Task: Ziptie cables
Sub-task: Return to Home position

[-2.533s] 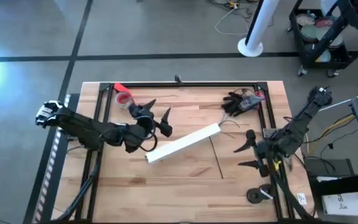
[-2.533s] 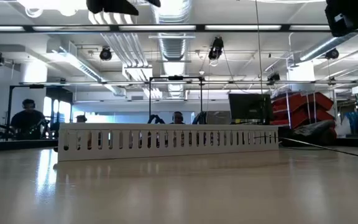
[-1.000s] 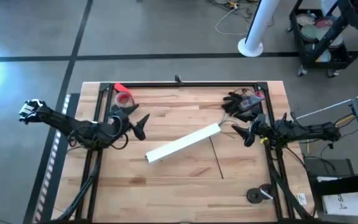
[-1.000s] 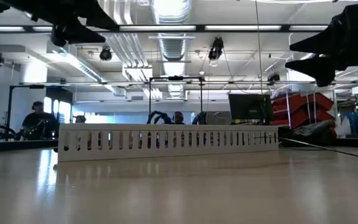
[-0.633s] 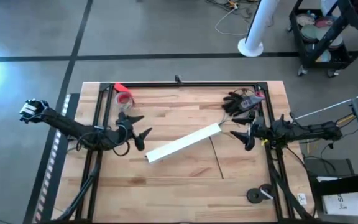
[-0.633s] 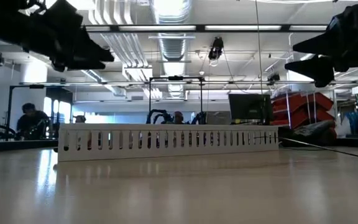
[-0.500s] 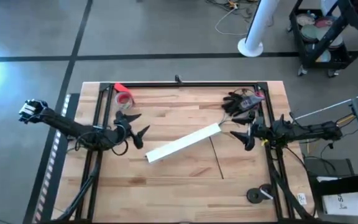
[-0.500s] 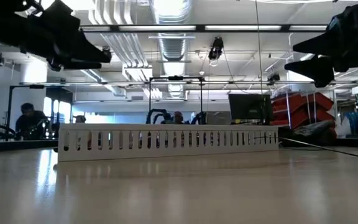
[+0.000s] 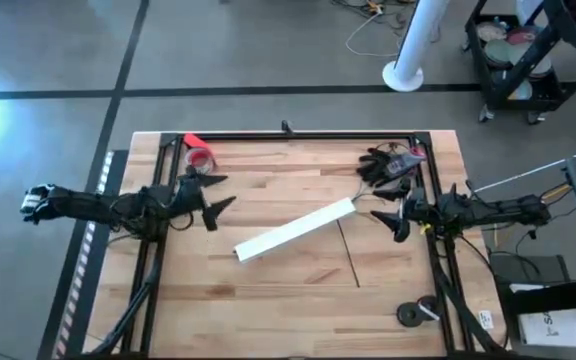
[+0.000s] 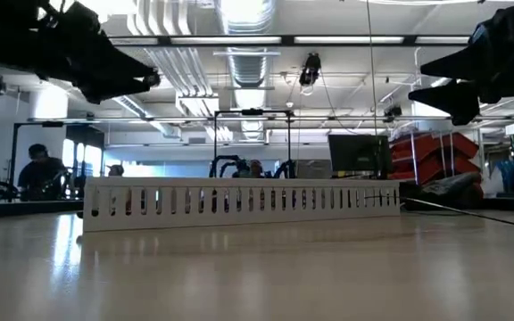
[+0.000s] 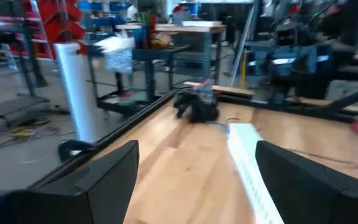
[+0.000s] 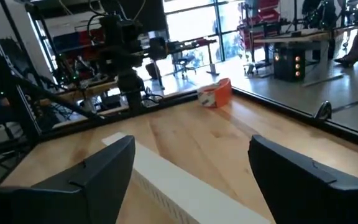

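While the white duct lies shut, the left gripper and right gripper hover spread and empty on either side of it; a clean retreat means rising clear of it.

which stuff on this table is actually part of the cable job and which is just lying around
Part of the job:
- cables, a thin dark line running from near one end of the duct
- white cable duct, mid-table
- left gripper and right gripper, both open and empty

Lying about:
- red roll
- black heap
- small black round piece
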Tool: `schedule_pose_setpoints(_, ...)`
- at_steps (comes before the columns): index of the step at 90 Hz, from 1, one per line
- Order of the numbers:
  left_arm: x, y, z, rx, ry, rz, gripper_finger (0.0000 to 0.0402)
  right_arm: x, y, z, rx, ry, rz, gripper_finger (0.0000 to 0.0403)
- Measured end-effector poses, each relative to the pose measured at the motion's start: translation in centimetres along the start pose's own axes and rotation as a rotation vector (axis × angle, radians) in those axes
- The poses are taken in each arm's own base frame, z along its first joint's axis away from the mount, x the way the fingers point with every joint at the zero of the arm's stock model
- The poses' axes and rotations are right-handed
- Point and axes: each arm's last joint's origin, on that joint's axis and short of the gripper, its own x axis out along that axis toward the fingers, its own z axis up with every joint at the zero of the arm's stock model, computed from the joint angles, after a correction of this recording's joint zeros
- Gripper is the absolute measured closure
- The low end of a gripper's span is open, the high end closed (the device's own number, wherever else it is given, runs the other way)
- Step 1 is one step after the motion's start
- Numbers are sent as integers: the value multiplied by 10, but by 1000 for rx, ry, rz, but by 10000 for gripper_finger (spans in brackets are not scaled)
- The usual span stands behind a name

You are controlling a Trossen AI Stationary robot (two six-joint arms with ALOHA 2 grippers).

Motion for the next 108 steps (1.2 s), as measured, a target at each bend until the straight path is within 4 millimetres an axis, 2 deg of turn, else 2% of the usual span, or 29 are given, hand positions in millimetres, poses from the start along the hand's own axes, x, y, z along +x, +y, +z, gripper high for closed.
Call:
schedule_pose_setpoints(16,-5,0,-7,-30,-19,-151,93,0,0,0,0,0,0,120)
schedule_pose_setpoints(26,-10,3,-25,-77,-29,-154,93,0,0,0,0,0,0,124)
schedule_pose_setpoints(34,-15,3,-41,-100,-81,-249,93,0,0,0,0,0,0,127)
schedule_pose_setpoints(55,-24,0,-32,-135,-156,-482,93,0,0,0,1,-2,0,133)
schedule_pose_setpoints(86,-25,0,-32,-195,-144,-479,93,0,0,0,0,-1,0,133)
schedule_pose_setpoints(92,-25,-1,-32,-260,-123,-498,93,0,0,0,0,-1,0,129)
schedule_pose_setpoints(97,-25,-2,-31,-326,-77,-546,93,0,0,0,1,-1,-1,125)
schedule_pose_setpoints(108,-31,-6,-25,-284,-73,-764,93,0,0,0,0,-1,0,116)
